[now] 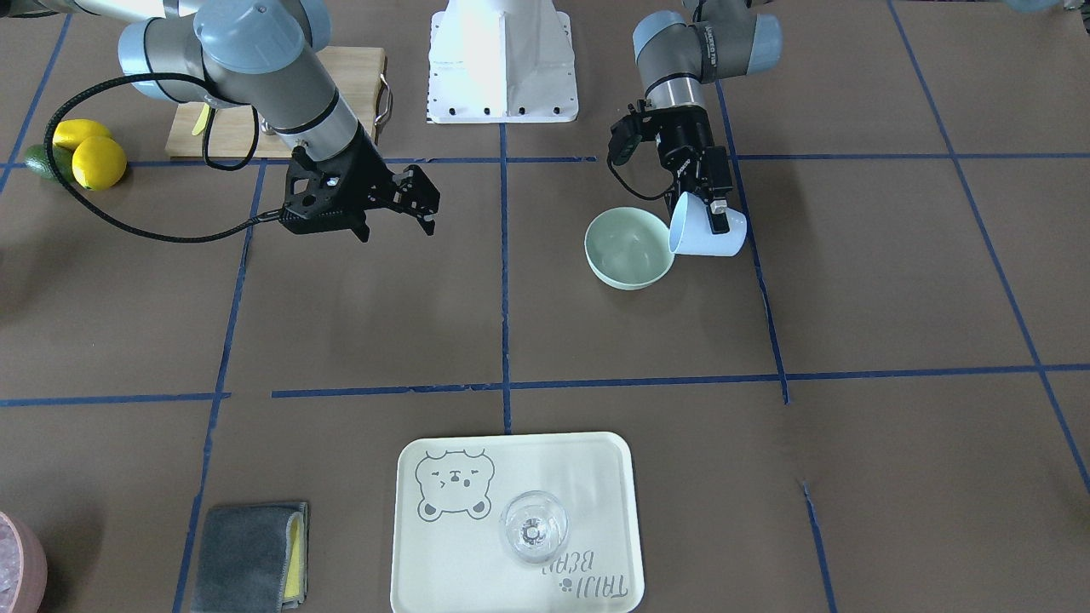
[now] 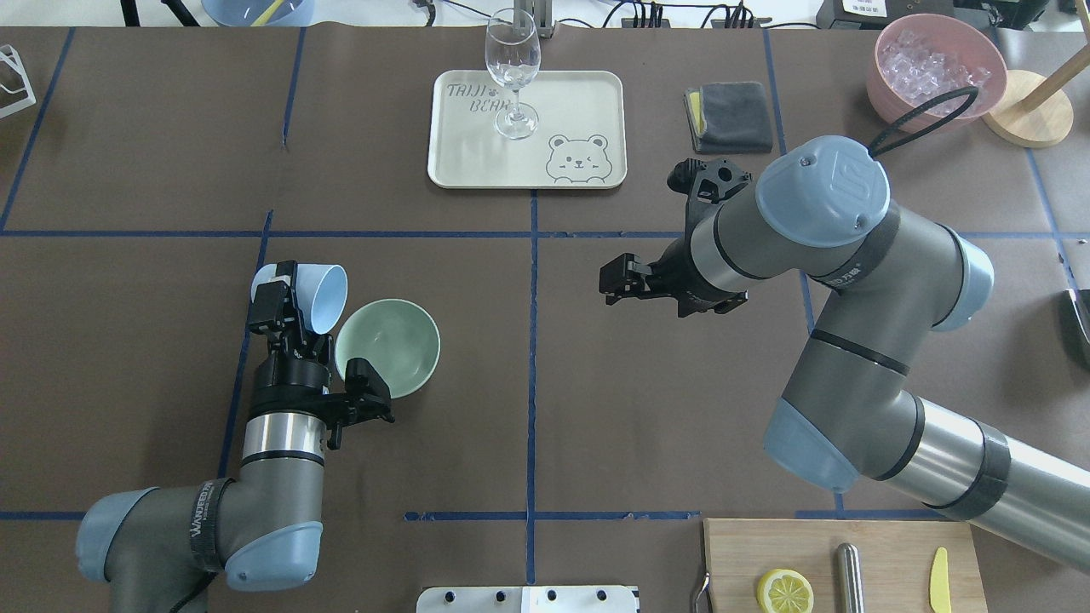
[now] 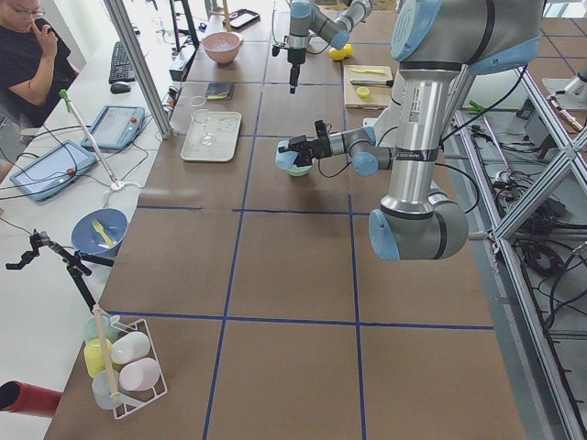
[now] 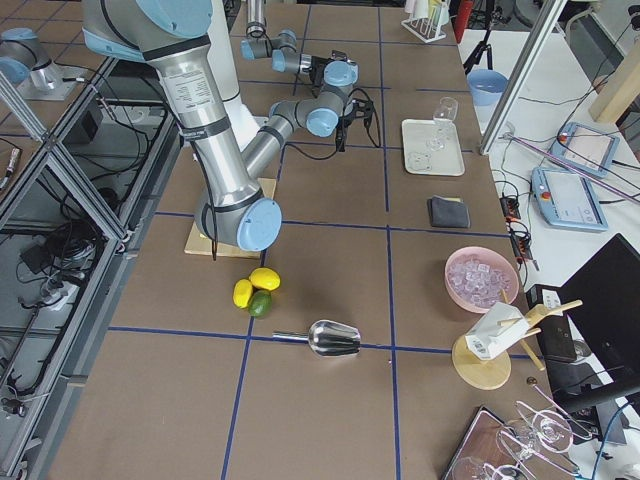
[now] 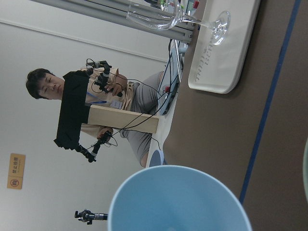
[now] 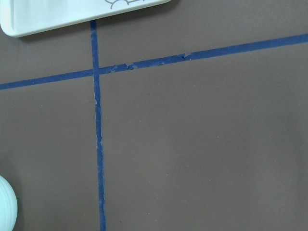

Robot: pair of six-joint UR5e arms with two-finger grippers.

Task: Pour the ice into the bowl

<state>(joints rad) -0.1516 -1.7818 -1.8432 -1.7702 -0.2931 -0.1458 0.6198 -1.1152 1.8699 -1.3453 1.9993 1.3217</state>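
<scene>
My left gripper (image 1: 714, 209) (image 2: 281, 296) is shut on the light blue cup (image 1: 703, 232) (image 2: 322, 298). It holds the cup tipped on its side, mouth at the rim of the mint-green bowl (image 1: 628, 248) (image 2: 390, 346). In the left wrist view the visible part of the cup's inside (image 5: 177, 204) shows no ice. Faint pale patches lie in the bowl's bottom in the front view; I cannot tell whether they are ice. My right gripper (image 1: 423, 204) (image 2: 615, 280) is open and empty, above the table well to the bowl's side.
A cream tray (image 2: 467, 162) (image 1: 443, 570) with a clear wine glass (image 2: 513, 77) (image 1: 533, 526) stands across the table. A grey cloth (image 2: 732, 115), a pink container of clear cubes (image 2: 935, 64), a cutting board (image 2: 817, 553) and lemons (image 1: 89, 153) sit around the edges.
</scene>
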